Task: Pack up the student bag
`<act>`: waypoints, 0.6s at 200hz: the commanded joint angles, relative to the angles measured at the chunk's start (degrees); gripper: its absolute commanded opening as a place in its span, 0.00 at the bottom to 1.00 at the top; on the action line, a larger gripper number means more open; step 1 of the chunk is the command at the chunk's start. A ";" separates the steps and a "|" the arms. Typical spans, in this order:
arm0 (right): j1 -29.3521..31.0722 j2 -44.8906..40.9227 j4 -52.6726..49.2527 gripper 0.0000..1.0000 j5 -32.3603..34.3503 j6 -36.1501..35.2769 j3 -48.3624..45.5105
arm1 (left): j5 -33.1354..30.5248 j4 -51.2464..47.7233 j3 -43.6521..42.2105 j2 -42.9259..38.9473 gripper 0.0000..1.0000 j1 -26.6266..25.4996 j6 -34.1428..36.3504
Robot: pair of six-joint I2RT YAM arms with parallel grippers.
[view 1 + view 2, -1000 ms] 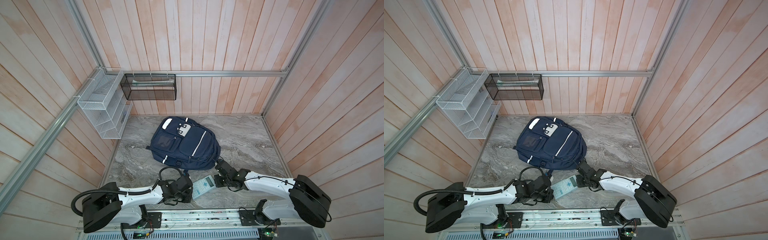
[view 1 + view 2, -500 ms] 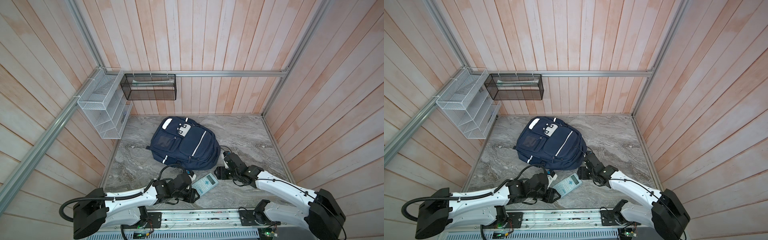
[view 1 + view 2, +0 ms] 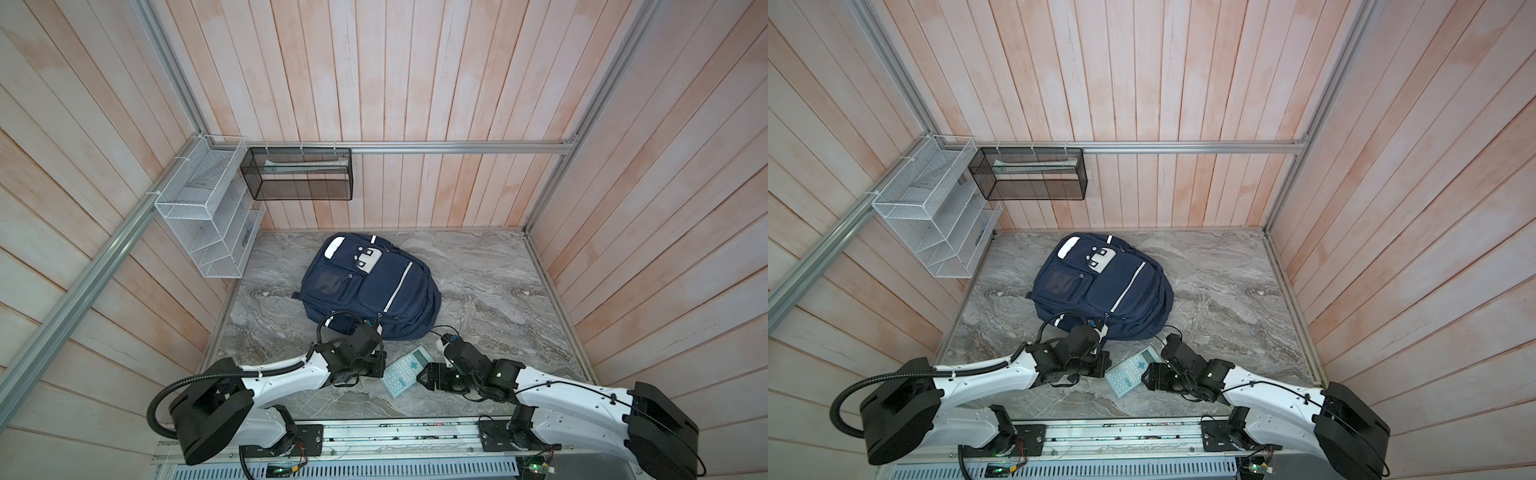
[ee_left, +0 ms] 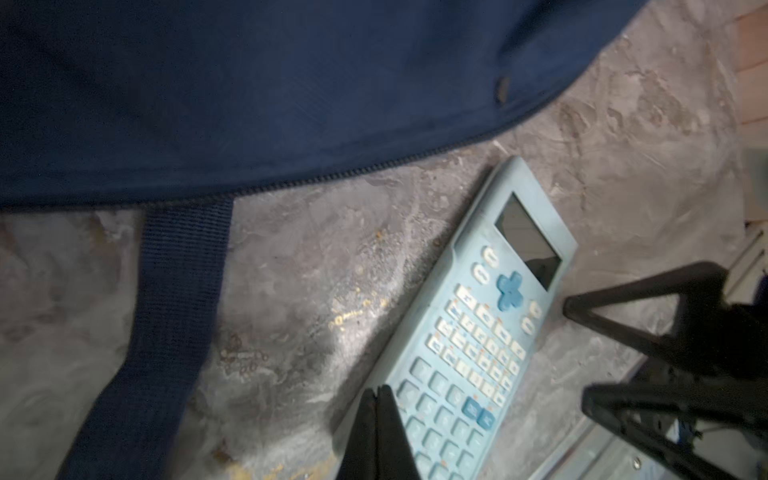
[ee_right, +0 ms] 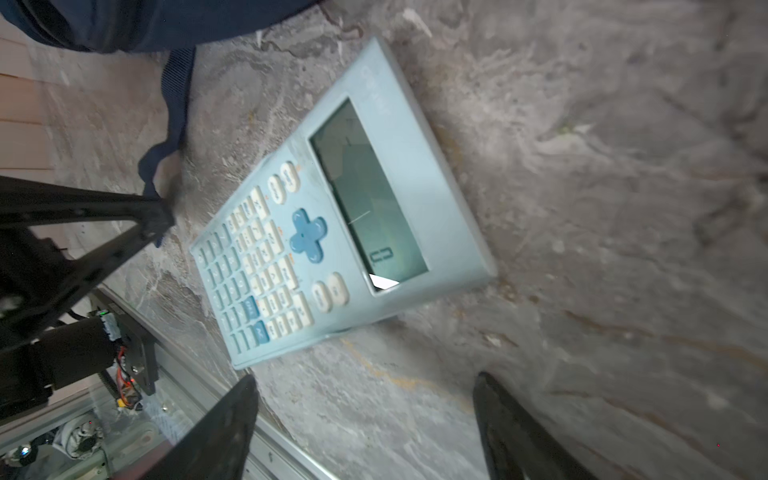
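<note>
Since a second ago the right gripper [image 5: 365,380] has spread its jaws wide, facing the pale-blue plastic calculator [image 3: 405,370], probably to pinch it. The left gripper [image 4: 377,392], jaws shut and empty, sits at its left edge, likely as a stop. Just beyond, the large navy-blue fabric backpack [image 3: 370,286] lies flat on the grey marble-patterned tabletop [image 3: 490,299], enclosed by pinkish wooden plank walls [image 3: 415,83].

this is looking like a robotics lab test cell: pale wooden slat walls [image 3: 395,83] are boxing in a marble-patterned counter [image 3: 498,291], aluminium frame rails [image 3: 457,147] are running along them, a white wire rack [image 3: 195,216] is hanging at ten o'clock, and two robot arms [image 3: 291,374] are sitting on a base rail [image 3: 395,436] with bare wiring at six o'clock.
</note>
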 commanded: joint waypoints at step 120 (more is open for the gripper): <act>-5.32 7.76 -11.85 0.81 8.17 -6.41 7.51 | 3.97 11.40 15.95 22.84 0.00 -10.77 -4.52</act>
